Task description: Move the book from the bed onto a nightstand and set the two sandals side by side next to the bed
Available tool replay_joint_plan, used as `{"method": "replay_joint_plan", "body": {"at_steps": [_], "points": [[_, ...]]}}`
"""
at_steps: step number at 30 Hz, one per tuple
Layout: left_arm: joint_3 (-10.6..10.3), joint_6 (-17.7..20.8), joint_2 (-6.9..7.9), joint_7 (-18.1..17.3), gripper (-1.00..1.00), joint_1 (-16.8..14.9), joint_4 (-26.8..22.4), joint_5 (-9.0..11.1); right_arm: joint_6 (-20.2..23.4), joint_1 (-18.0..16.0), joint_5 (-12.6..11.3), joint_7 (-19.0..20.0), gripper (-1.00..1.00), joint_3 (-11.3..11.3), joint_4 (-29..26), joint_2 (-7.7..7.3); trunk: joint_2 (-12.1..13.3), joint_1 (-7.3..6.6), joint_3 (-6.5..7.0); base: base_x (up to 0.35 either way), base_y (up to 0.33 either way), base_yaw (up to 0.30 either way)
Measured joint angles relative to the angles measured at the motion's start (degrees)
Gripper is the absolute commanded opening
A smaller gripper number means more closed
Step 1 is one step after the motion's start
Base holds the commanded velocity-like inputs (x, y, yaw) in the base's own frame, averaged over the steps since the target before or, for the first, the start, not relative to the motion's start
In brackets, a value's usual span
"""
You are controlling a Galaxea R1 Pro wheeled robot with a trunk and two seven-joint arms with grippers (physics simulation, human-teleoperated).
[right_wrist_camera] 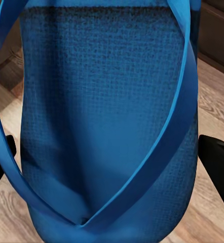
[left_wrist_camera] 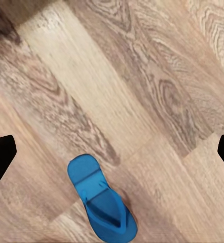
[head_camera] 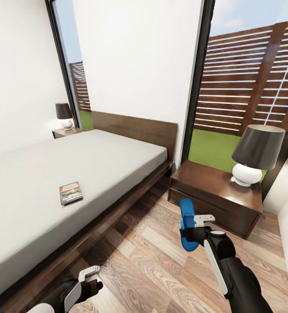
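Progress is partial, with no part of the task finished. Book [head_camera: 71,192] is lying flat on the grey mattress of the bed [head_camera: 26,217], well apart from both cabinets, so that transfer is not yet done. Near nightstand [head_camera: 204,182] is carrying a white-based lamp [head_camera: 252,156] at its window end, leaving bare top nearer the bed; the far nightstand [head_camera: 65,131] beside the headboard is carrying a second lamp [head_camera: 64,115].

Right hand [head_camera: 195,226] is gripping one blue sandal [head_camera: 187,224] and holding it upright above the plank floor [head_camera: 152,261], between the bed frame and the near nightstand; the right wrist view is showing its sole and strap close up [right_wrist_camera: 107,126] between the fingers. Other sandal [left_wrist_camera: 102,200] is lying flat on the floor below the left hand [head_camera: 88,278], whose fingers are spread and gripping nothing.

Judgement: the held sandal needs setting down alongside its mate by the bed, and the book needs moving afterwards.
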Motion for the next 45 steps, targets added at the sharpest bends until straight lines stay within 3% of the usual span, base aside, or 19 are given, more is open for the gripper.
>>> {"method": "replay_joint_plan", "body": {"at_steps": [9, 29, 37, 45], "points": [[0.0, 0.3, -0.72, 0.0, 1.0, -0.6, 0.1, 0.0, 2.3, 0.0, 0.1, -0.1, -1.0, 0.0, -0.5, 0.07, -3.6, 1.98, -1.62, 0.0, 0.0, 0.0], [0.1, 0.1, -1.04, -0.2, 1.0, -0.6, 0.2, 0.1, 2.7, 0.0, 0.1, -0.2, -1.0, 0.0, -0.5, 0.07, -11.6, 6.37, -5.21, 0.0, 0.0, 0.0], [0.0, 0.0, -1.01, -0.3, 1.0, -0.6, 0.2, 2.5, 2.7, 0.0, 0.1, -0.2, -1.0, 0.0, -0.5, 0.07, -14.8, 8.13, -6.64, 0.0, 0.0, 0.0], [0.0, 0.2, -0.96, -0.3, 1.0, -0.6, 0.1, 3.4, 2.8, 0.0, 0.1, -0.2, -1.0, 0.0, -0.5, 0.07, -18.0, 9.89, -8.08, 0.0, 0.0, 0.0]]}}
